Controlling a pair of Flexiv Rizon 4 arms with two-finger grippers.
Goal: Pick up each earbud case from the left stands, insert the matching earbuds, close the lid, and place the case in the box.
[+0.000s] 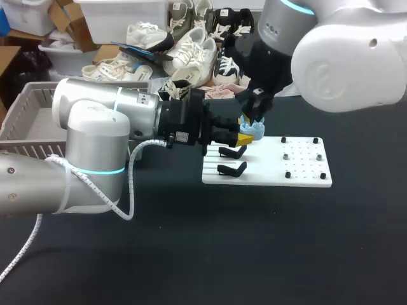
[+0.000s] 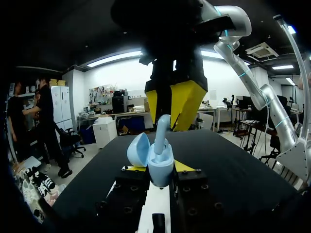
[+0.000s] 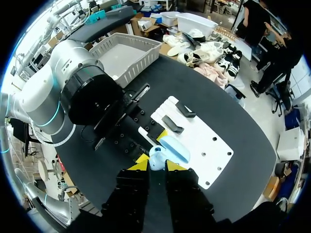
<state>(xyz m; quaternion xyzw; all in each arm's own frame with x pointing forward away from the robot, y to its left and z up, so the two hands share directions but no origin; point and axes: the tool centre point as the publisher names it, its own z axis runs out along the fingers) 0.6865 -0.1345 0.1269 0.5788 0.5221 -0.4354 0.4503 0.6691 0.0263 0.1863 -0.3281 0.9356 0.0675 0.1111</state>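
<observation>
In the left end effector [image 2: 158, 167], a smooth egg-shaped case [image 2: 161, 171]; slim earbud [image 2: 162, 130] inside

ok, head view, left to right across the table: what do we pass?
Going right: grey basket → left arm → two empty black stands → light blue earbud case → pegged right half of the white board.
</observation>
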